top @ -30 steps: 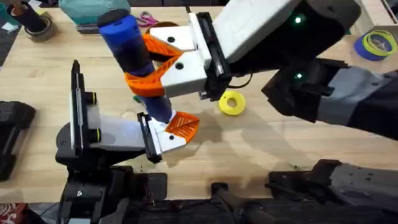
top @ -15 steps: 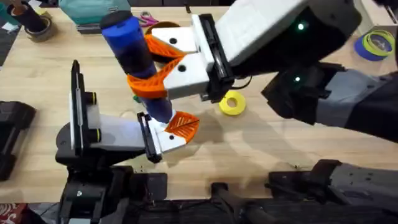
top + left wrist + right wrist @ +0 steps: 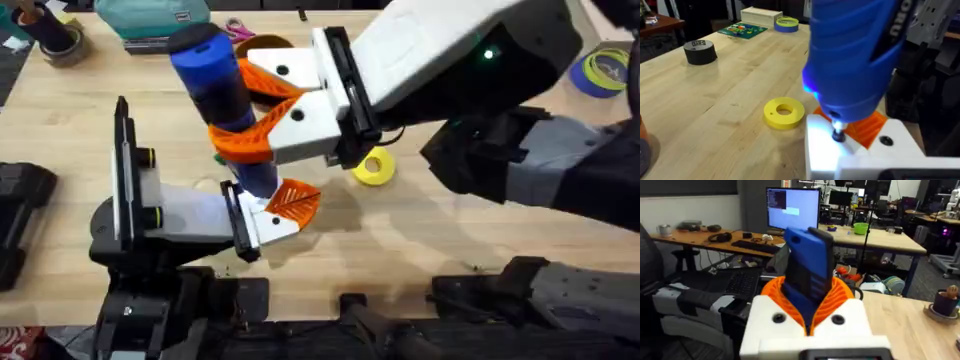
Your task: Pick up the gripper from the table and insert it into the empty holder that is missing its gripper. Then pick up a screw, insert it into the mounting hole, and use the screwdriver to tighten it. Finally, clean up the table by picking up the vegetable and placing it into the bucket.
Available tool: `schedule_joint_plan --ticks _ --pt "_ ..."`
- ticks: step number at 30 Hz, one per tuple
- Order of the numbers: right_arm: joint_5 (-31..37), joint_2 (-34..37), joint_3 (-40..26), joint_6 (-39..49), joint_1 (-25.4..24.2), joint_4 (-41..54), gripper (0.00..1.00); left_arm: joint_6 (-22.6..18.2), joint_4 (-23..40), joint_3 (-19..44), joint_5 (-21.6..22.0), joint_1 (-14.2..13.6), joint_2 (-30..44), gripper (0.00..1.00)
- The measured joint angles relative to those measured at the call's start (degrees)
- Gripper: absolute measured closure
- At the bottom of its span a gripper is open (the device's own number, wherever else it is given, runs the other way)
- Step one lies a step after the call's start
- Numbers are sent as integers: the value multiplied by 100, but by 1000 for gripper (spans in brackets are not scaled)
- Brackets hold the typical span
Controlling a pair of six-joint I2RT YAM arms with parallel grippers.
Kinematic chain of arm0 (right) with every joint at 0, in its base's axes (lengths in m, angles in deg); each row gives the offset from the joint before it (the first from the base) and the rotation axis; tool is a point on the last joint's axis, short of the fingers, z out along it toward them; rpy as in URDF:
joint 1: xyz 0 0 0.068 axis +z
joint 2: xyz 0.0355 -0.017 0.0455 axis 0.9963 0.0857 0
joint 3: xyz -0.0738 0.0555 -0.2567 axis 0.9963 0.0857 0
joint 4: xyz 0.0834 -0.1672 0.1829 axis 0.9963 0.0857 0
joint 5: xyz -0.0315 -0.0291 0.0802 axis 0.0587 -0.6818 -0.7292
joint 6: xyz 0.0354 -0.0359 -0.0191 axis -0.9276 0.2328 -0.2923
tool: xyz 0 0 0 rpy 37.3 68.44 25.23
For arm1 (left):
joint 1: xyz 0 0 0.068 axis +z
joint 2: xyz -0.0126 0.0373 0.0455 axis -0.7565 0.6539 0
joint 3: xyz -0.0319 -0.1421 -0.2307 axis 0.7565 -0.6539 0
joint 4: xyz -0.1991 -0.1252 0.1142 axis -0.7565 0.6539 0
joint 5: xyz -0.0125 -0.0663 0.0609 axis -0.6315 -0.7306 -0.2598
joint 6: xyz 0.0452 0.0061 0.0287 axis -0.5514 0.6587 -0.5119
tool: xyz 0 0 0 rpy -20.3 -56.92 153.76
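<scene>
My right gripper (image 3: 240, 110) reaches across from the right and is shut on the blue screwdriver (image 3: 215, 85), which stands nearly upright between its orange ribbed pads (image 3: 840, 297). The lit metal tip (image 3: 838, 134) presses down on the white holder (image 3: 262, 225) of my left gripper (image 3: 275, 205). An orange wedge (image 3: 296, 200) sits in that holder. The orange-brown bucket (image 3: 262, 44) stands behind the right gripper, partly hidden. A small green bit (image 3: 217, 158), perhaps the vegetable, peeks out beside the screwdriver.
A flat yellow ring (image 3: 373, 166) lies just right of the holder. A blue and yellow tape roll (image 3: 605, 70) sits at the far right, a black tape roll (image 3: 700, 51) to the left of it, a teal case (image 3: 150, 15) and a brown roll (image 3: 60, 45) at the back left.
The right gripper and the screwdriver's top have shifted slightly to the right. The tip stays on the holder, and the left arm has not moved.
</scene>
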Motion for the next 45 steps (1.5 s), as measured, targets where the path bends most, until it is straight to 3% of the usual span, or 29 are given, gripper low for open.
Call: schedule_joint_plan --ticks 45 --pt "106 -15 -99 -184 -2 433 978 31 4 0 -22 0 2 996"
